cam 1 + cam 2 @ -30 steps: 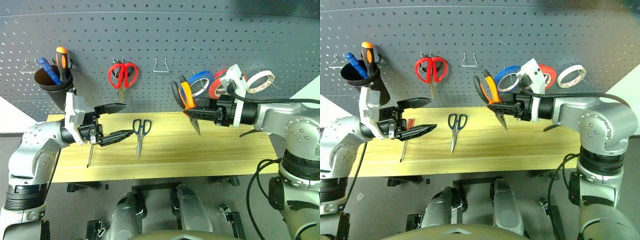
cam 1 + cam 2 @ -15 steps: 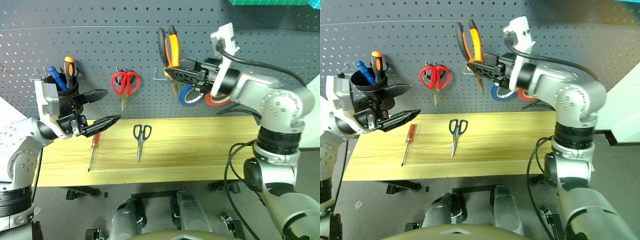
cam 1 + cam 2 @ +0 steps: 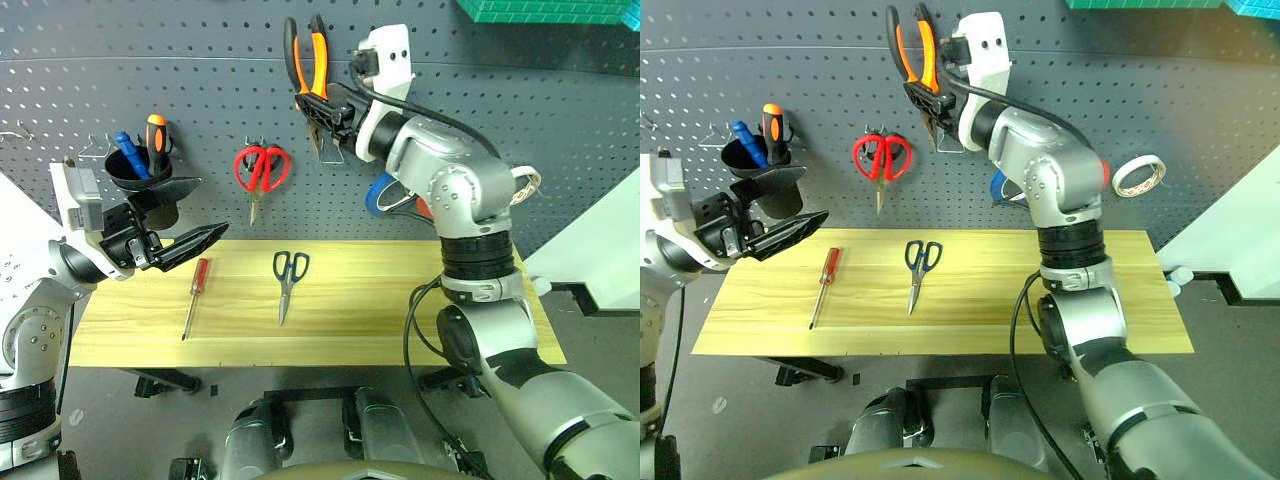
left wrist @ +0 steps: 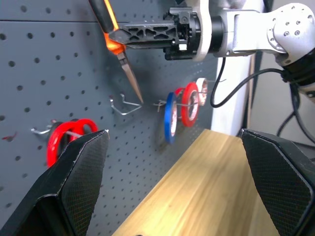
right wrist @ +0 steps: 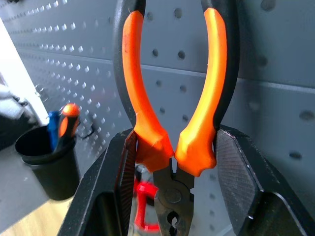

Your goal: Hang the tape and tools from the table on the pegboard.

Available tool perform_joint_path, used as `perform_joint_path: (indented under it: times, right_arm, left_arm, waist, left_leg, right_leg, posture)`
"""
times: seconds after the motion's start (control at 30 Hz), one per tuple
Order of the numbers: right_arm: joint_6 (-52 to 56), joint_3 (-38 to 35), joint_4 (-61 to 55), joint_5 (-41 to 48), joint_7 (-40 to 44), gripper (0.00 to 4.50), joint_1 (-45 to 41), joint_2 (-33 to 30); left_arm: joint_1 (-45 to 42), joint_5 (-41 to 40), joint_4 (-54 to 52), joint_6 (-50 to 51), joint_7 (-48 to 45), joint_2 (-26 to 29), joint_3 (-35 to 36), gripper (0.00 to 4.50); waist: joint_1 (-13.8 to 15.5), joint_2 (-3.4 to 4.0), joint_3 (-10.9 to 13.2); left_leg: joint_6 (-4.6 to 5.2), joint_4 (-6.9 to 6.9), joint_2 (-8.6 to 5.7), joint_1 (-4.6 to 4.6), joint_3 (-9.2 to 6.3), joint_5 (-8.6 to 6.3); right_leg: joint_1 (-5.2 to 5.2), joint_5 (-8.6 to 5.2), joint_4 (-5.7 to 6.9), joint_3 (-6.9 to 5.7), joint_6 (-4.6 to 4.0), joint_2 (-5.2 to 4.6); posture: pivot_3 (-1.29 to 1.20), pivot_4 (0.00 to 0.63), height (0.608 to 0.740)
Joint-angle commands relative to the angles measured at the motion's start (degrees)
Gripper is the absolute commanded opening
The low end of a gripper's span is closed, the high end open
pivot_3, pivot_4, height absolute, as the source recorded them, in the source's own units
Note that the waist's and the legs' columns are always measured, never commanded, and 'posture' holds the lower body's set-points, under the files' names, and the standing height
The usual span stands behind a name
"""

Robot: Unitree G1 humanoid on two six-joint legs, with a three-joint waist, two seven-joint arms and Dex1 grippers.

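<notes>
Pliers (image 3: 310, 60) clamped in right gripper (image 3: 322, 112) at pegboard (image 3: 560, 120) — black cup (image 3: 140, 180) with two screwdrivers — left gripper (image 3: 190, 215) wide, empty.

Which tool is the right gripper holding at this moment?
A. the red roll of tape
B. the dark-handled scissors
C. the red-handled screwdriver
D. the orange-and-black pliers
D: the right gripper is shut on the pliers by the pegboard, while the screwdriver and dark-handled scissors lie on the table.

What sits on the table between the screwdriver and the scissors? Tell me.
Nothing: in the left eye view, bare table wood separates the screwdriver from the scissors.
</notes>
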Motion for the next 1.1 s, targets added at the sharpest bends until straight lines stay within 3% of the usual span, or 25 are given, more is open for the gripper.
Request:
perform_joint_path:
  times: [0.03, 0.27, 1.1]
  right_arm:
    - [-6.78, -0.75, 1.82, -3.10, -2.10, 2.00, -2.93, 0.44]
    - [-11.17, 0.62, 3.47, -6.48, -2.67, 2.00, -1.48, 0.75]
    - [-1.87, 1.91, -7.52, -8.15, -2.87, 2.00, 7.15, -2.45]
  left_arm:
    - [0.13, 0.62, -0.77, -1.56, 0.56, -0.21, 0.45, 4.50]
    - [1.48, 1.35, -1.27, -2.13, 0.60, -0.52, 0.38, 4.50]
    - [1.02, 3.11, 1.92, -3.65, -2.21, 0.12, -1.68, 4.50]
  waist:
    - [0.26, 0.00, -0.06]
    - [1.12, 0.02, -0.11]
    - [1.10, 0.00, -0.20]
  left_leg:
    - [-0.01, 0.01, 0.01, 0.00, -0.01, 0.01]
    - [-0.07, 0.08, 0.08, 0.02, 0.00, 0.02]
    - [-0.10, 0.12, 0.15, 0.05, -0.02, 0.03]
  right_leg:
    - [0.00, 0.00, 0.01, 0.00, 0.00, 0.01]
    - [0.00, 0.04, 0.07, 0.01, -0.07, 0.08]
    - [0.01, 0.04, 0.11, 0.03, -0.10, 0.14]
  posture:
    - [-0.05, 0.056, 0.730]
    - [-0.05, 0.067, 0.730]
    - [-0.08, 0.079, 0.730]
